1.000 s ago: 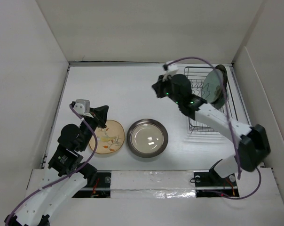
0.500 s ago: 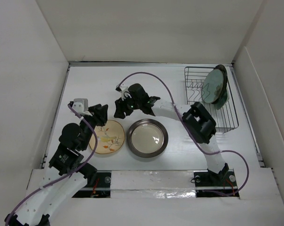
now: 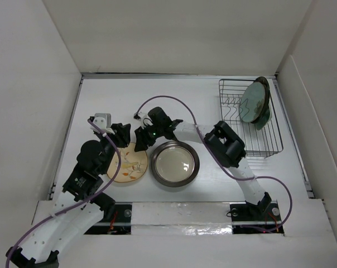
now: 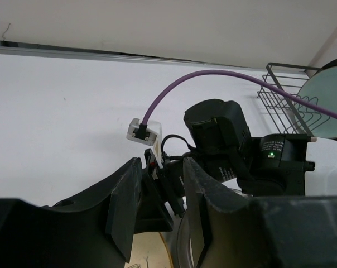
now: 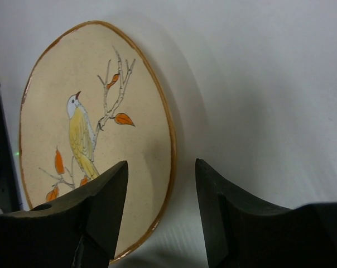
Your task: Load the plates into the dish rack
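the tan plate (image 3: pixel 128 163), drawn with a yellow bird on a branch with orange leaves, is seen lying flat on the white tabletop (image 3: pixel 129 100) at the near left, outside the dish rack (image 3: pixel 269 139). the silver plate (image 3: pixel 175 163) is laid just to its right, the two rims close together. the dish rack is set at the far right of the tabletop, well apart from both plates. a pale teal plate (image 3: pixel 251 102) is stood on edge and tilted in the rack's far part, with a darker plate edge shown behind it; how many plates are held there cannot be told.

the left gripper (image 4: pixel 160 167) is held over the far edge of the tan plate, its fingers (image 4: pixel 123 212) parted with nothing clamped between them. the right gripper (image 5: pixel 160 167) is extended across from the right to that same far edge, just beside the left gripper. its fingers (image 5: pixel 99 212) are spread apart too, and in the right wrist view the plate's brown rim is seen in line with the gap between them. whether either finger is touching the rim cannot be told. a purple cable (image 4: pixel 230 72) is arched above the right arm.
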